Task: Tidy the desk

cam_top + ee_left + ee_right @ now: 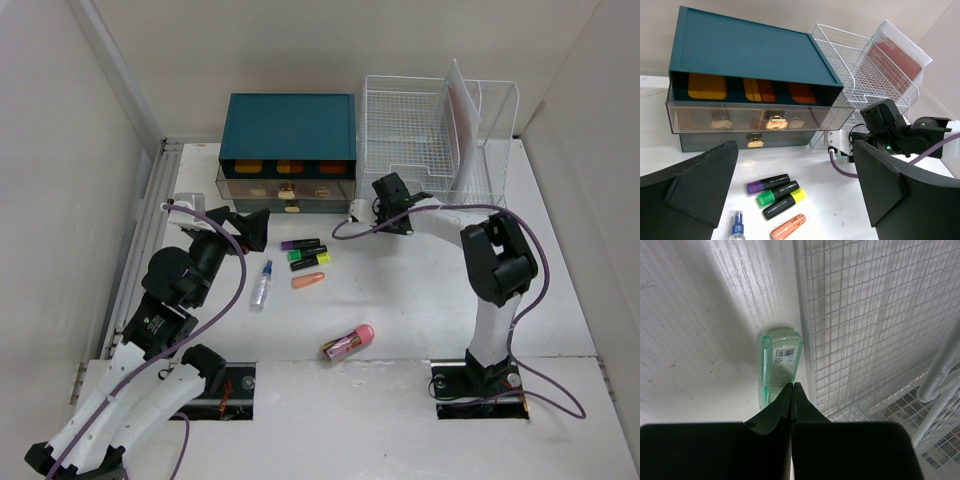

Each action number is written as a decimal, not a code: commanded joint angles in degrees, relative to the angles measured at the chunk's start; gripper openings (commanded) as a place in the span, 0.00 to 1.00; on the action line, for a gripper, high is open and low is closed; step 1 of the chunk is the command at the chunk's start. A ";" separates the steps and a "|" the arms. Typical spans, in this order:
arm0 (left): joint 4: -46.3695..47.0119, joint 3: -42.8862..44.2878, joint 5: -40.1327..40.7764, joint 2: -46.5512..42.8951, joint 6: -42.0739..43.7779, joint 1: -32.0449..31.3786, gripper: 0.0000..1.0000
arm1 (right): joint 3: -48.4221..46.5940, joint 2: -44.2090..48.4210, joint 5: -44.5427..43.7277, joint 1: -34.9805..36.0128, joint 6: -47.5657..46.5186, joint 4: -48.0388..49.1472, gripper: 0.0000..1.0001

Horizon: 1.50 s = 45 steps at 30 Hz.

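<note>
The white desk (pixel 420 300) holds loose items. Purple (pixel 300 244), green (pixel 303 254) and yellow (pixel 309 262) highlighters lie side by side at the centre, with an orange marker (pixel 308 281) just in front of them. A small spray bottle (pixel 262 285) lies to their left. A pink tube (pixel 348 342) lies near the front. My left gripper (pixel 252 232) is open and empty, above the desk left of the highlighters (pixel 775 192). My right gripper (pixel 792 386) is shut and empty, its tips over a clear green item (pixel 780 360) beside the wire rack.
A teal drawer box (pixel 288 130) stands at the back, its clear upper drawer (pixel 760 117) pulled out. A white wire rack (pixel 430 135) with a white sheet in it stands at the back right. The right arm (pixel 900 132) reaches across in front of the rack.
</note>
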State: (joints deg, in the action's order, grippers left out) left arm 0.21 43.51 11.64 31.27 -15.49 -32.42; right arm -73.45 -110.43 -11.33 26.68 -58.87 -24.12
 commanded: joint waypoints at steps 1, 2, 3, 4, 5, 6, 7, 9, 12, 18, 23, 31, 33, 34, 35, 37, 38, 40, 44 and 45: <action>2.52 -0.18 0.40 -0.68 0.63 -0.09 0.99 | -2.22 -0.40 2.27 -0.31 -0.54 -2.77 0.00; 2.52 -0.18 0.40 -0.68 0.63 -0.09 0.99 | -2.22 -0.40 2.98 -0.31 -0.54 -2.78 0.00; 2.52 -0.18 0.40 -0.68 0.63 -0.09 0.99 | -2.22 -0.40 2.98 -0.31 -0.54 -3.38 0.00; 2.52 -0.18 0.40 -0.68 0.63 -0.09 0.99 | -2.22 -0.40 2.98 -0.31 -0.54 -3.39 0.00; 2.52 -0.18 0.40 -0.68 0.63 -0.09 0.99 | -1.53 -0.40 2.98 -0.31 -0.02 -3.39 0.00; 2.52 -0.18 0.40 -0.68 0.63 -0.09 0.99 | -1.52 0.39 2.98 0.21 -0.02 -3.39 0.00; 2.52 -0.18 0.40 -0.68 0.63 -0.09 0.99 | -0.74 0.39 3.51 0.22 -0.02 -3.39 0.00; 2.52 -0.18 0.40 -0.68 0.63 -0.09 0.99 | -0.20 0.92 4.12 0.91 0.51 -4.18 0.00; 2.52 -0.18 0.40 -1.21 0.63 -0.09 0.99 | 0.94 2.24 5.26 1.62 1.12 -5.32 0.00; 2.52 -0.18 0.40 -1.21 0.63 -0.09 0.99 | 3.31 6.27 7.29 5.40 4.02 -7.95 0.00; 2.52 -0.18 0.40 -1.74 0.63 -0.09 0.99 | 5.33 9.97 7.91 9.35 7.45 -9.01 0.00; 2.52 -0.18 0.40 -1.74 0.63 -0.09 0.99 | 5.87 16.13 4.39 10.16 10.80 -5.15 0.21; 2.52 -0.18 0.40 -2.26 0.63 -0.09 0.99 | 4.11 16.13 9.71 9.10 6.07 -10.22 0.31; 2.52 -0.18 0.40 -2.26 0.63 -0.09 0.99 | 3.23 15.34 11.40 7.62 4.31 -12.25 0.34; 2.52 -0.18 0.40 -2.26 0.63 -0.09 0.99 | 1.75 14.81 12.90 6.82 0.72 -15.31 0.35; 2.52 -0.18 0.40 -2.26 0.63 -0.09 0.99 | 1.73 13.41 15.27 4.80 -3.60 -17.53 0.42; 2.52 -0.18 0.40 -2.26 0.63 -0.09 0.99 | 1.73 13.40 15.90 4.18 -5.97 -18.24 0.43; 2.52 -0.18 0.40 -2.26 0.63 -0.09 0.99 | 1.73 12.87 19.22 2.16 -14.31 -20.70 0.46; 2.52 -0.18 0.40 -2.26 0.63 -0.09 0.99 | 2.61 12.08 23.18 -0.04 -23.03 -23.34 0.51; 2.52 -0.18 0.40 -2.26 0.63 -0.09 0.99 | 1.31 11.13 23.89 -0.05 -23.91 -24.39 0.51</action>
State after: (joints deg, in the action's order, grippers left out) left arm 0.21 43.51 11.70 29.67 -15.49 -32.42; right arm -69.84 -98.28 6.33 27.18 -73.49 -43.59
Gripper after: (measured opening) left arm 0.989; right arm 0.506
